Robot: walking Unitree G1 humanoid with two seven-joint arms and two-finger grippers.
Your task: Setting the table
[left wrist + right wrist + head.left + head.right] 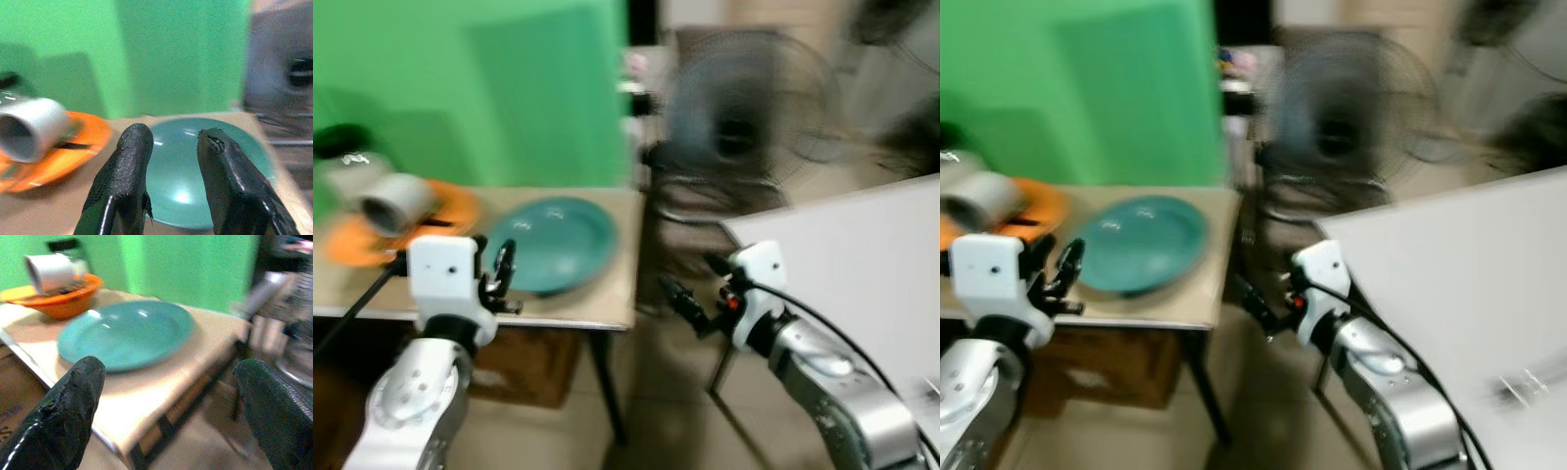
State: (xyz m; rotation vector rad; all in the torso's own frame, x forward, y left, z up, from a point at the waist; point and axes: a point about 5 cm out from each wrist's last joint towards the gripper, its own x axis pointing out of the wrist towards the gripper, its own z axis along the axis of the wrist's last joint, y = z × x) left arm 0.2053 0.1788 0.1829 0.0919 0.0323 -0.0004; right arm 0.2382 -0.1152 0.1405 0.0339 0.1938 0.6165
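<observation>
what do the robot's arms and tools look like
Both arms are silver metal with rounded joints, each ending in a white boxy wrist block. The left tool and right tool each have two long black fingers with a rough, grainy surface. Black cables run along both arms, and a small red spot shows at the right wrist.

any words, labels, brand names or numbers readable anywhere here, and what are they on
None: no readable text in any view.
The teal plate, the orange bowl and the white cup lying in it show plain surfaces.
The fan and the white board are too blurred to show any marking.
The left tool and right tool show bare black fingers.
</observation>
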